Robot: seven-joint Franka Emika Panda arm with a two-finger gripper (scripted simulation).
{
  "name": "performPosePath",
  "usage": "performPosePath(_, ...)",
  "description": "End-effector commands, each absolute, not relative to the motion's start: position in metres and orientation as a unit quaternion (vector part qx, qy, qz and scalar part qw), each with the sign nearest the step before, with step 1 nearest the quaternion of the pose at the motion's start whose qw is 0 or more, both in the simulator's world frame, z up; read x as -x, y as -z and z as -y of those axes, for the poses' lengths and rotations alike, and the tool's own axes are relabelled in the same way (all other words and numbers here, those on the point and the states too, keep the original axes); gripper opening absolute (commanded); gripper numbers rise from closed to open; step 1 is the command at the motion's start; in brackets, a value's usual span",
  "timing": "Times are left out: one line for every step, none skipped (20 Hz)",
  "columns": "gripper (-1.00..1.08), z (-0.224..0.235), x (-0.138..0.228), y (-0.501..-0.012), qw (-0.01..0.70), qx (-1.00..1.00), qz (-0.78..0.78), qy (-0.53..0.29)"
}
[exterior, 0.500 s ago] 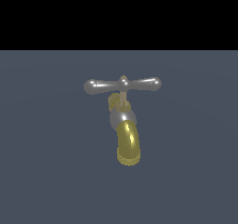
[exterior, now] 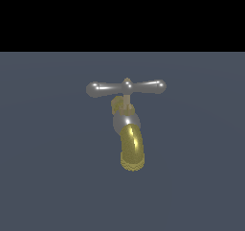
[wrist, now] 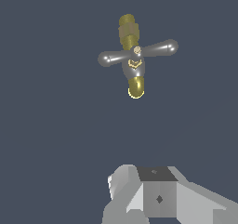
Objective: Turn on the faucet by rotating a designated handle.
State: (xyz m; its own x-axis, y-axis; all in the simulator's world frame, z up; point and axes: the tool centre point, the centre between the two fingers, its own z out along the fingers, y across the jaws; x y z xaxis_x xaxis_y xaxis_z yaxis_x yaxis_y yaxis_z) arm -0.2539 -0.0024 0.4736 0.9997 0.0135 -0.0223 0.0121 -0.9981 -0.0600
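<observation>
A flat slate-blue floor (exterior: pixel 48 177) fills the scene, and in the exterior view a plain black band lies above it.

The faucet (exterior: pixel 127 129) stands near the middle of that view, alone on the floor. Its brass spout (exterior: pixel 131 151) curves down toward the camera and ends in a ribbed tip. Above the spout sits a grey body, partly covered by the spout, and where the faucet meets the floor cannot be made out. The handle (exterior: pixel 126 87) is a silver crossbar with rounded ends and a small knob at its centre; it lies level across the top on a thin brass stem, one end toward the exterior view's left and the other toward its right.

The wrist view looks down on the same faucet, the crossbar slightly slanted over the grey body and a brass part showing on either side.

The gripper (wrist: pixel 153 197) appears only in the wrist view, as pale grey blocks cut off by the picture's edge. Its fingertips are out of sight, so I cannot tell whether the jaws are apart or together. It is well apart from the faucet, touching nothing.
</observation>
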Motion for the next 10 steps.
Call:
performPosePath(-1.00, 0.005, 0.254, -0.469, 0.030, 0.999, 0.019, -0.011)
performPosePath(-1.00, 0.007, 0.254, -0.467, 0.030, 0.999, 0.025, -0.011)
performPosePath(-1.00, 0.008, 0.254, -0.465, 0.029, 0.999, 0.032, -0.011)
performPosePath(-1.00, 0.010, 0.254, -0.463, 0.029, 0.999, 0.040, -0.011)
performPosePath(-1.00, 0.012, 0.254, -0.460, 0.029, 0.998, 0.048, -0.011)
performPosePath(-1.00, 0.014, 0.254, -0.457, 0.029, 0.998, 0.057, -0.011)
performPosePath(-1.00, 0.016, 0.254, -0.454, 0.029, 0.997, 0.066, -0.011)
performPosePath(-1.00, 0.018, 0.253, -0.451, 0.028, 0.997, 0.076, -0.011)
performPosePath(-1.00, 0.021, 0.253, -0.447, 0.028, 0.996, 0.087, -0.011)
performPosePath(-1.00, 0.023, 0.253, -0.443, 0.028, 0.995, 0.098, -0.011)
